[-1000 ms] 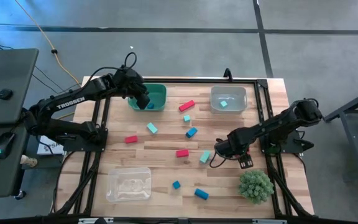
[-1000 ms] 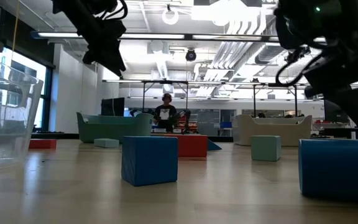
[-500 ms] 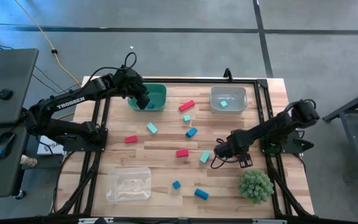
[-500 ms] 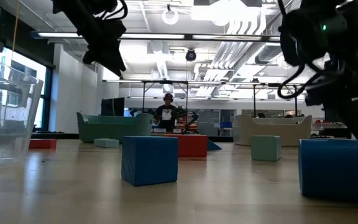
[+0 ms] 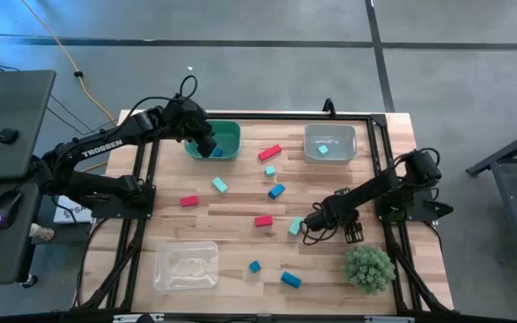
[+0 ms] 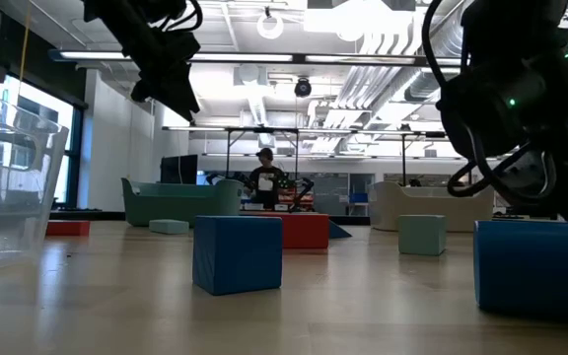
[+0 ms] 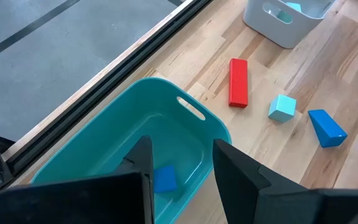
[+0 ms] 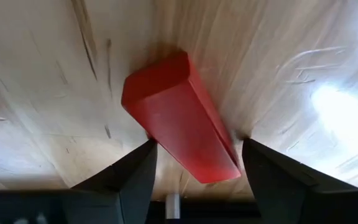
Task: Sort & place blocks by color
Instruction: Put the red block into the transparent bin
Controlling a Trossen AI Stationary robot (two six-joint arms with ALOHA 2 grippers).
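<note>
Right claw (image 5: 311, 224): down low at the tabletop (image 5: 240, 202), fingers spread. In the right wrist view the near end of a red bar (image 8: 179, 118) sits right in the gap between them. Both fingers are close to its sides, but whether they touch it I cannot tell.
Right arm: stretched long and low from the right edge in towards the middle, wrist dropped almost to the wood.
Red bar: lying flat on the bare wood. Its long axis runs away from the claw, skewed somewhat across the gap, with the far end pointing off ahead.
Beside the right claw: in the high view a light teal block (image 5: 295, 226) lies just next to the cable loop at the wrist.
Left claw (image 7: 180, 149): fingers apart with nothing between them, hanging over the teal bin (image 7: 191, 109).
Left arm: reaching from the left side across to the far-left corner, the claw raised above the bin's rim.
Inside the teal bin: one blue block (image 7: 165, 179) on the floor of the bin, seen through the gap in the left claw.
Far side: a white bin (image 5: 330, 154) with a light teal piece in it.
</note>
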